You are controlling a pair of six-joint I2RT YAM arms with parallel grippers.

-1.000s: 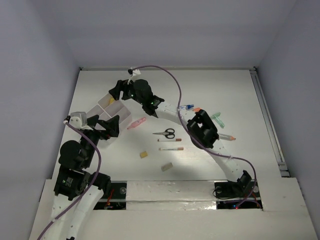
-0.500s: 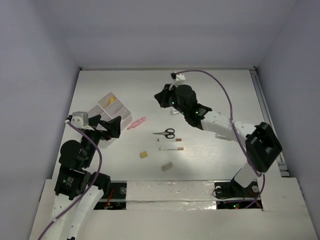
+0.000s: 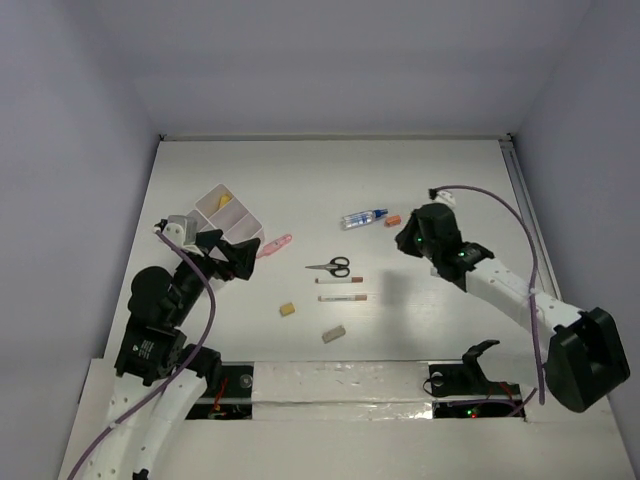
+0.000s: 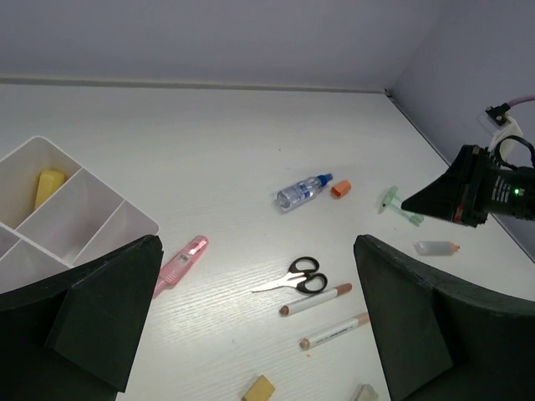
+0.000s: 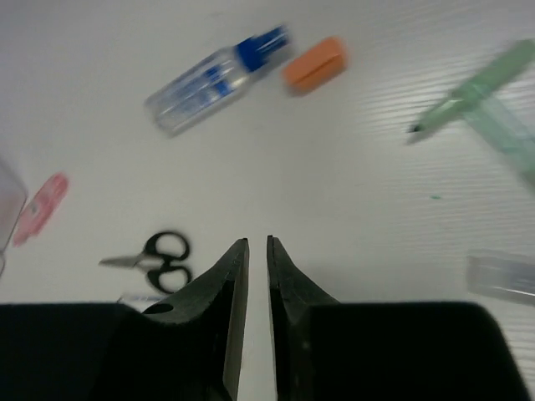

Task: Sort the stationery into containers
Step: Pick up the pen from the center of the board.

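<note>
The white tray (image 3: 243,222) (image 4: 125,210) stands at the back left with a yellow block (image 4: 50,185) in one compartment. Stationery lies across the middle: a pink piece (image 3: 273,246) (image 4: 180,263), black-handled scissors (image 3: 330,267) (image 4: 297,277) (image 5: 155,257), two pens (image 3: 340,281) (image 4: 316,299), a yellow eraser (image 3: 287,310) and a beige eraser (image 3: 333,334). My left gripper (image 3: 228,252) (image 4: 257,242) hovers beside the tray, open and empty. My right gripper (image 3: 403,240) (image 5: 257,241) hangs over bare table right of the scissors, its jaws a narrow gap apart with nothing between them.
A small clear bottle with a blue cap (image 3: 363,218) (image 5: 213,79) and an orange piece (image 3: 393,220) (image 5: 315,63) lie at the back middle. A green piece (image 4: 399,207) (image 5: 485,92) and a clear marker with an orange tip (image 4: 436,247) lie to the right.
My right arm swung from over the tray across to the right side of the table. The bottle and orange piece it covered now show. The left gripper shifted slightly.
</note>
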